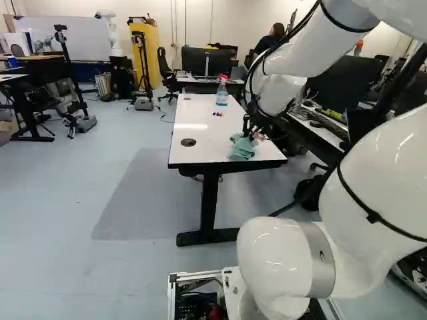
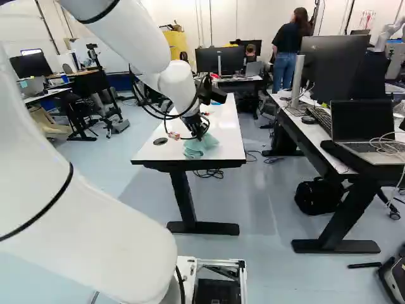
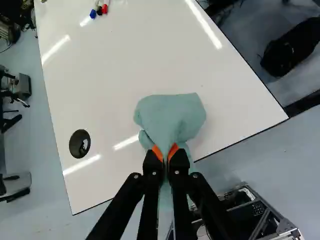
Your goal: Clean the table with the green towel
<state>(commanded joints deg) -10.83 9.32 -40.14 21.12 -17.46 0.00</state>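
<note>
The black fingers (image 2: 200,133) with orange pads (image 3: 158,152) are closed on a bunched green cloth towel (image 3: 170,117), pinching a fold of it between them. From left to right in the left base view, a round dark grommet (image 1: 189,142) sits in the white rectangular tabletop of the black-legged table (image 1: 210,152); next, three small markers with blue, black and red ends (image 3: 99,10) lie together; a clear bottle with a red cap (image 1: 222,93) stands just beyond them; and the crumpled towel is at the table's near end, by its edge.
</note>
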